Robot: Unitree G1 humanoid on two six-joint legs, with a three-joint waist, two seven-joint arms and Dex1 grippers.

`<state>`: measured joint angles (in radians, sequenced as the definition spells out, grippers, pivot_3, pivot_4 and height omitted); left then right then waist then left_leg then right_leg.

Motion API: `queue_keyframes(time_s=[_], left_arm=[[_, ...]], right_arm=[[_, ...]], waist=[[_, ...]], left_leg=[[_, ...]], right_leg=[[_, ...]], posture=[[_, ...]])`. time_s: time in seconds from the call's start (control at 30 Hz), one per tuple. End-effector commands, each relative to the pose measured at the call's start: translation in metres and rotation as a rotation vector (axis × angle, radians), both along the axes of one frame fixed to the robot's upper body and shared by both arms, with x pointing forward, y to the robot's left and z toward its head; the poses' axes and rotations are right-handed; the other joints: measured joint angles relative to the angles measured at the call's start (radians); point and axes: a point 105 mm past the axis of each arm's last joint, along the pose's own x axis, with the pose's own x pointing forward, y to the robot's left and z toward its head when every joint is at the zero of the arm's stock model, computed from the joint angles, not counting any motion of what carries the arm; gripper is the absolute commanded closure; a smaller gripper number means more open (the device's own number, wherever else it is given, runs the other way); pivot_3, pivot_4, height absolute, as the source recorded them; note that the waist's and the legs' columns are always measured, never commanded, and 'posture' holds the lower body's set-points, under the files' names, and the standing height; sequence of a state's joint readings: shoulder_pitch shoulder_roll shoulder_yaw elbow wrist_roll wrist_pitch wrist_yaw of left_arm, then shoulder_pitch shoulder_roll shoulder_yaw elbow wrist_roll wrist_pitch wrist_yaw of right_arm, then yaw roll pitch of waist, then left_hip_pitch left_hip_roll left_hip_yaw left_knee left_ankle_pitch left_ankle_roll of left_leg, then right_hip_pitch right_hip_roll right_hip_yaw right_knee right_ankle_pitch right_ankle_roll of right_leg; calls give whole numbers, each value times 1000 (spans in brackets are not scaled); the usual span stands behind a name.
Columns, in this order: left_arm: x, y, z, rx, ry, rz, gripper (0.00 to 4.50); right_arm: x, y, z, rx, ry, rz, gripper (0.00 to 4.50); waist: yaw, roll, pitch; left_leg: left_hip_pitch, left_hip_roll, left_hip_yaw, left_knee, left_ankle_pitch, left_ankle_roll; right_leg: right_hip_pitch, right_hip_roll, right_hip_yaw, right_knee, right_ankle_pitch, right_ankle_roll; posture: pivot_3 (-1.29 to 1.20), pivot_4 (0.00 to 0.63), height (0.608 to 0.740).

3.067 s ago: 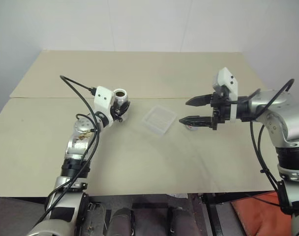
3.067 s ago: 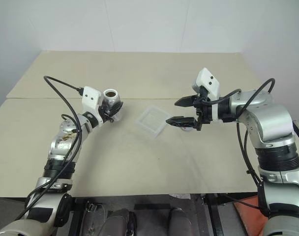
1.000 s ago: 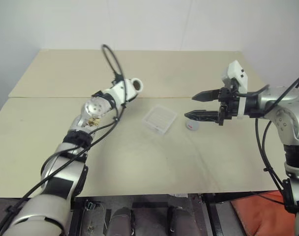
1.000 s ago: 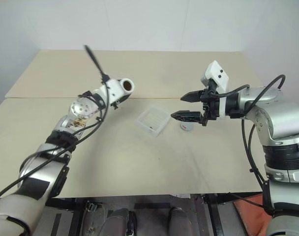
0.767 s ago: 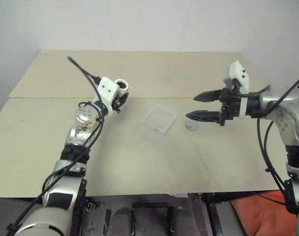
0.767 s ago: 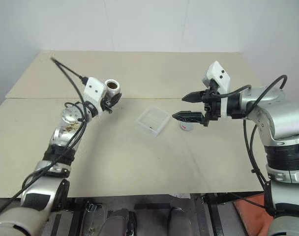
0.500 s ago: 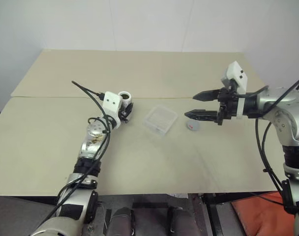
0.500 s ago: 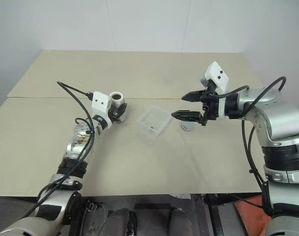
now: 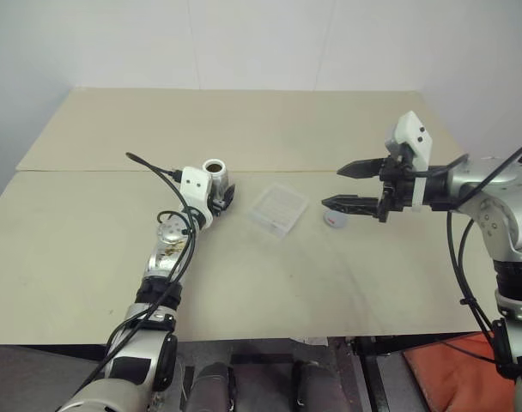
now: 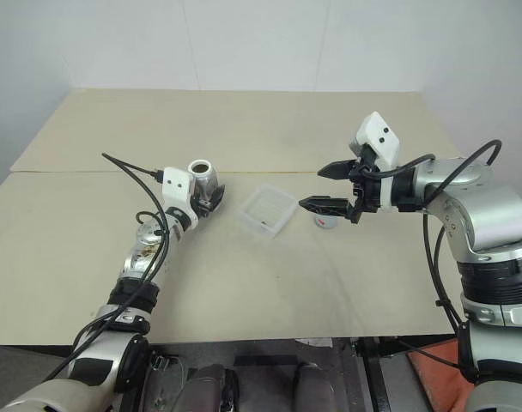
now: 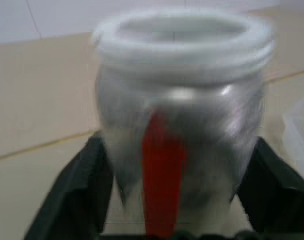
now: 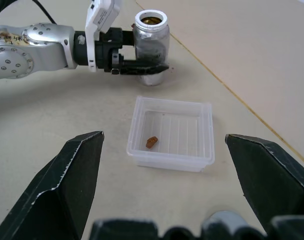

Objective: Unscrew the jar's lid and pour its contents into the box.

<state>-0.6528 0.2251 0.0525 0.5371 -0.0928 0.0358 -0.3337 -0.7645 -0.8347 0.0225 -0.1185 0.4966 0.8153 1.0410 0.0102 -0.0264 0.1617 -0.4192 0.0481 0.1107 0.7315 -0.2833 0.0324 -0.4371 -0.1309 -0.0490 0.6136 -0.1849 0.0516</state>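
The silver jar [image 9: 215, 174] with a red stripe [image 11: 162, 185] stands upright on the table, its mouth uncovered and something brown showing inside [image 12: 151, 20]. My left gripper [image 9: 220, 196] is open, one black finger [image 11: 74, 195] on each side of the jar's lower body. The clear box [image 9: 278, 210] lies right of the jar with one small brown piece [image 12: 152, 142] in it. The grey lid [image 9: 334, 220] rests on the table right of the box. My right gripper [image 9: 332, 187] hovers open over the lid and holds nothing.
The tan table [image 9: 244, 283] has a seam [image 9: 89, 171] running across it behind the jar. A white wall stands behind the far edge. A cable [image 9: 154, 167] loops off the left wrist.
The left arm came down and rolled the jar from tilted toward the box to upright, setting it on the table, and its fingers spread. The right arm stayed where it was.
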Motion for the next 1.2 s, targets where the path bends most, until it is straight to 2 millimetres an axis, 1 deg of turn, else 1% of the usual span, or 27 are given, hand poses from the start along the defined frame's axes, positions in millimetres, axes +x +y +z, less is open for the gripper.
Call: queue_keyframes(time_s=[0.03,0.1,0.13,0.23,0.3,0.37,0.43,0.53,0.67,0.73,0.83,0.9,1.03,1.13,1.2], left_arm=[[-7,3,20,30,-60,-31,36],[-17,6,20,45,-54,-62,36],[-25,6,18,82,-47,-103,36],[-54,4,14,191,-15,-265,36],[-68,9,13,239,23,-325,36],[-85,19,16,297,32,-376,36],[-97,30,24,327,26,-402,36],[-104,45,40,345,17,-406,36],[-119,63,70,348,-29,-444,36],[-129,71,86,340,-55,-486,36],[-142,83,101,359,-69,-561,36],[-150,90,108,382,-55,-610,36],[-161,98,114,411,-15,-687,36],[-162,99,123,394,-27,-692,36],[-161,98,126,383,-27,-692,36]], right_arm=[[-5,-1,14,18,-54,9,0],[-5,-1,13,17,-51,9,0],[-5,-1,13,16,-50,8,0],[-6,-2,10,14,-46,3,0],[-7,-3,9,14,-44,1,0],[-9,-3,7,13,-42,0,0],[-10,-4,4,11,-36,0,0],[-11,-5,1,6,-30,-1,0],[-14,-6,-1,0,-24,12,0],[-16,-7,-2,-4,-21,17,0],[-19,-10,-2,-14,-20,29,0],[-21,-12,-2,-20,-18,40,0],[-26,-15,-2,-35,-19,66,0],[-28,-17,-4,-47,-18,74,0],[-28,-18,-5,-52,-22,77,0]], waist=[[-1,0,0],[-1,0,0],[0,0,0],[-6,0,0],[-6,0,0],[-4,1,0],[-4,1,0],[-1,1,0],[-2,1,0],[-3,1,0],[-3,1,0],[-3,1,0],[-3,2,0],[-3,2,0],[-2,2,0]], left_leg=[[0,0,0,0,0,0],[0,0,0,0,0,0],[0,0,0,0,0,0],[0,1,0,-1,0,0],[0,1,1,-1,0,0],[0,1,1,-1,0,0],[1,1,0,-1,0,0],[1,1,0,-1,0,0],[1,1,1,-2,0,0],[1,1,1,-2,0,0],[1,1,1,-2,0,0],[1,1,1,-2,0,0],[2,1,2,-2,0,0],[2,1,2,-2,0,0],[2,1,2,-2,0,0]], right_leg=[[0,0,0,0,0,0],[0,0,0,0,0,0],[0,0,0,0,0,0],[0,0,0,0,0,0],[-1,0,1,0,0,0],[-1,0,1,0,0,0],[-1,0,1,-1,0,0],[-1,0,1,-1,0,0],[-1,0,1,-1,0,0],[-1,0,1,-1,0,0],[-1,0,1,-1,0,0],[-1,0,1,-2,0,-1],[-1,0,1,-2,0,-1],[-1,0,1,-2,-1,-1],[-1,0,2,-2,-1,-1]], posture=[[0,150,740],[0,150,740],[0,150,740],[0,150,740],[0,150,740],[0,150,740],[0,150,740],[0,150,740],[0,150,740],[0,150,740],[0,150,740],[0,150,740],[0,150,740],[0,150,740],[0,150,740]])
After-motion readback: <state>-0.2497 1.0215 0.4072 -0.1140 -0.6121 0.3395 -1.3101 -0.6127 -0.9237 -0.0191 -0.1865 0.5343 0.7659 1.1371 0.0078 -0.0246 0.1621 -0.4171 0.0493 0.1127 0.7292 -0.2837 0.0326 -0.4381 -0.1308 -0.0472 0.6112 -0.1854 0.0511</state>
